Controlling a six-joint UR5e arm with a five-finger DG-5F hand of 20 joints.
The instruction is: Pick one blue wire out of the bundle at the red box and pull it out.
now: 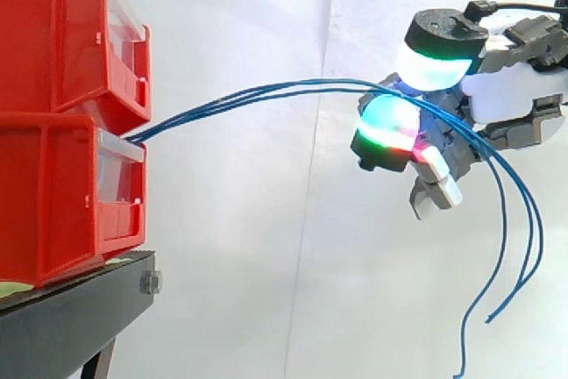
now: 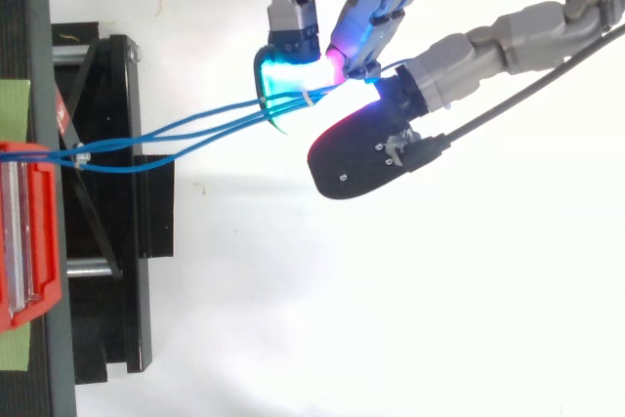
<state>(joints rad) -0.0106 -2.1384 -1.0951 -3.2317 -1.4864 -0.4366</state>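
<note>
Wires [image 1: 266,92] of blue colour run from the lower red bin [image 1: 53,201] to the hand [image 1: 513,97], which pinches them between its glowing pads [image 1: 432,67], so we judge the grasp done and pulling one out not yet.

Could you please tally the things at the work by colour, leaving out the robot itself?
blue wires: 3
red bins: 2
black stand: 1
Total: 6

Blue wires [image 1: 266,90] stretch across the gap between red bins [image 1: 62,122] and hand [image 1: 515,95]. Free room above and below them
</note>
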